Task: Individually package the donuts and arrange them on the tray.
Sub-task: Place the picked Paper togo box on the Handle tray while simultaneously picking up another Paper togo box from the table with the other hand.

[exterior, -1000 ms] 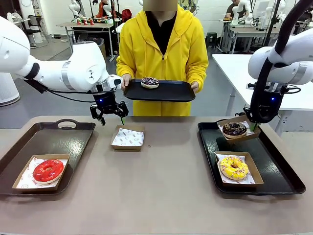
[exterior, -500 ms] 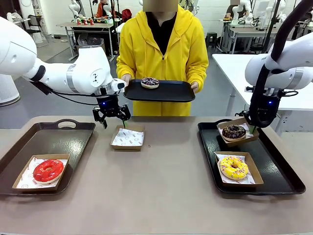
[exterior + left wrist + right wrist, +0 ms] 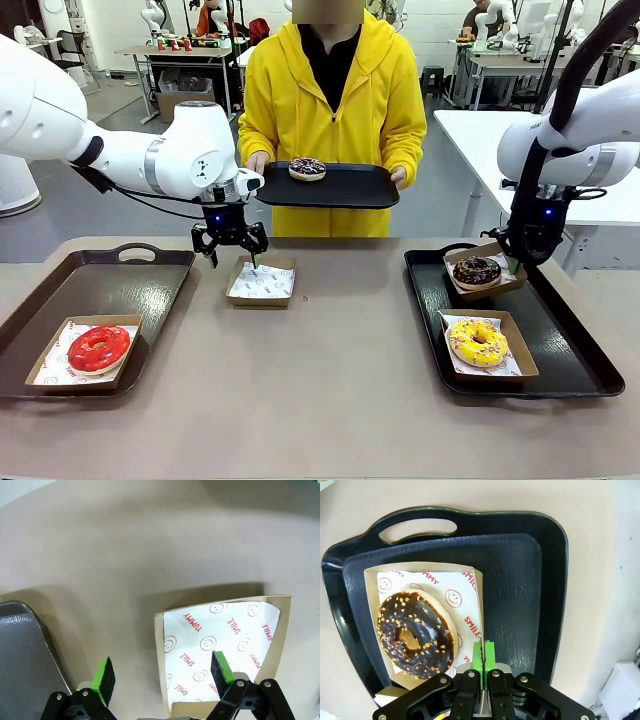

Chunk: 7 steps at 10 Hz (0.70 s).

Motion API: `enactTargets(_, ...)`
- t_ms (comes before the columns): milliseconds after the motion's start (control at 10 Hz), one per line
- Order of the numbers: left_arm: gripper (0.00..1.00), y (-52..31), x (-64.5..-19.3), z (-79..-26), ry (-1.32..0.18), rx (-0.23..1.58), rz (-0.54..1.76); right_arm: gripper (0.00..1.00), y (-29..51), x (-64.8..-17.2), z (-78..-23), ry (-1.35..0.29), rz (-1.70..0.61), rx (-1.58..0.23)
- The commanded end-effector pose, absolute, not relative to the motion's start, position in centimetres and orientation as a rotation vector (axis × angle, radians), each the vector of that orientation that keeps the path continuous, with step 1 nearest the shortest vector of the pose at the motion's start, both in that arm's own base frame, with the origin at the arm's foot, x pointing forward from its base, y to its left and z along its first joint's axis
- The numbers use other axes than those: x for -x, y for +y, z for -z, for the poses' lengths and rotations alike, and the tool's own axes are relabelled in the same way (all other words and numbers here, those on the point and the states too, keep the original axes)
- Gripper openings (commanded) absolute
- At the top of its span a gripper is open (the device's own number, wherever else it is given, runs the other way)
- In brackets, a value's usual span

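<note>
This is a robotics lab. Behind the counter [image 3: 330, 400], an open hall with a grey floor [image 3: 100, 110] holds more work tables [image 3: 180, 50], one cluttered with small objects, and white walls.

Red "YUMMY" and "SMILE" with smiley faces printed on white paper liner [image 3: 220, 635] of empty box. "SMILE" readable again on liner [image 3: 468, 611] under chocolate donut [image 3: 415, 634].

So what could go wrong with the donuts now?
1. The right end effector pinches only one edge of the box carrying the chocolate donut, which looks tilted over the right tray; it might slide out.
2. The dark donut sits loose on the person's tray; a tilt could roll it off.
</note>
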<state>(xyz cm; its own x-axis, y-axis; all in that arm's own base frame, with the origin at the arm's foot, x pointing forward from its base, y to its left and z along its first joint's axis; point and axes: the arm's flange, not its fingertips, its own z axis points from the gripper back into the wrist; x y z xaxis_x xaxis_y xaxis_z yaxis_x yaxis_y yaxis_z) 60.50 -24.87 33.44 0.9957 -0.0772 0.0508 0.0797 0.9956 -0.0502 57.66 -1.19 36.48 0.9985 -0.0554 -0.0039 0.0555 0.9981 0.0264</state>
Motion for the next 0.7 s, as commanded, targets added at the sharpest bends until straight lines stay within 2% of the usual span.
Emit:
enactTargets(0,1.00,-25.39,-60.00,-33.02,-0.034,0.006,0.036,0.02,-0.77,-57.49,-36.11,-0.007,0.074,0.011)
enactTargets(400,1.00,-25.35,-59.52,-32.53,-0.010,0.011,0.017,0.02,-0.66,-57.43,-36.03,0.002,0.065,0.010)
enactTargets(500,0.40,-25.32,-59.61,-32.55,-0.008,0.017,0.019,0.62,-0.67,-57.35,-36.02,0.013,0.054,0.004)
enactTargets(600,0.40,-25.34,-59.64,-32.57,0.001,0.021,0.014,0.62,-0.68,-57.33,-36.04,0.017,0.055,-0.001)
